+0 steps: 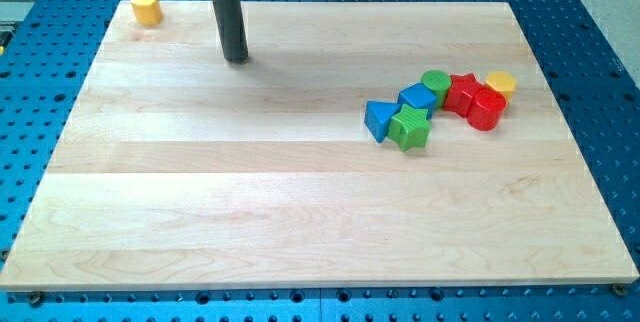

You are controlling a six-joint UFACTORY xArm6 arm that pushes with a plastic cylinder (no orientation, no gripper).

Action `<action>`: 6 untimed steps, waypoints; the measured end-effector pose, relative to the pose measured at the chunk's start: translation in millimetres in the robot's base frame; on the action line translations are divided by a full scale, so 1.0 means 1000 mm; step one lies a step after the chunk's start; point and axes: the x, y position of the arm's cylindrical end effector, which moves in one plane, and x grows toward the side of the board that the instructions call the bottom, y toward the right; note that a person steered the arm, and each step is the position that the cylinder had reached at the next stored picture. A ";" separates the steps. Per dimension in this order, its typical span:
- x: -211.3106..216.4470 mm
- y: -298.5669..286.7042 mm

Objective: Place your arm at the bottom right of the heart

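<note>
A yellow heart block (147, 8) lies at the top left corner of the wooden board (300, 212). My tip (236, 59) rests on the board to the right of the heart and a little below it, well apart from it. The rod rises straight up out of the view's top.
A cluster of blocks sits at the view's right: a blue triangle (378, 120), a green star (410, 128), a blue cube (417, 97), a green cylinder (436, 85), a red star (461, 92), a red cylinder (487, 110) and a yellow hexagon (501, 84).
</note>
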 end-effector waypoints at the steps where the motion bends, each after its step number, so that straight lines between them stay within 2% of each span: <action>1: 0.000 0.000; 6: -0.015 0.000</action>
